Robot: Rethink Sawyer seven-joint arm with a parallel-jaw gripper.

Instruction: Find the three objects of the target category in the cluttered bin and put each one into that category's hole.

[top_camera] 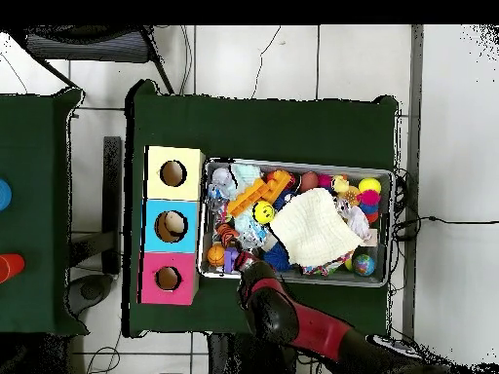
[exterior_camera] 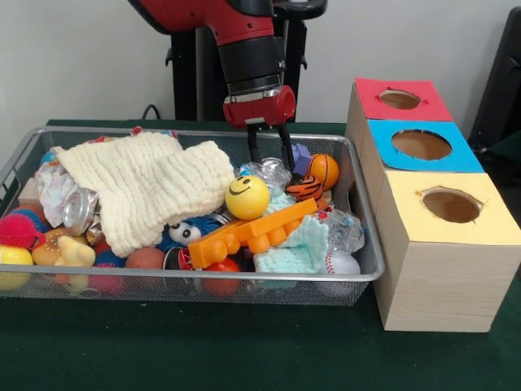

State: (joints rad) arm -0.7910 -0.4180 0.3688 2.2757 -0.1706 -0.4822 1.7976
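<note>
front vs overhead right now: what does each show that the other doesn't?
Front only: the pincer open over the bin's far side, and a baseball plus a crushed can low in the clutter.
Overhead only: the blue box's hole holds something pale; a second table beside it.
Both: mesh bin, cream cloth, smiley ball, orange brick, three coloured boxes.

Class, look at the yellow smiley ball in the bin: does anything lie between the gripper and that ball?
Yes, some crumpled clear plastic does. The gripper hangs open above the bin's far side, and the yellow smiley ball sits on top of the clutter, uncovered, just beside the cream cloth.
</note>
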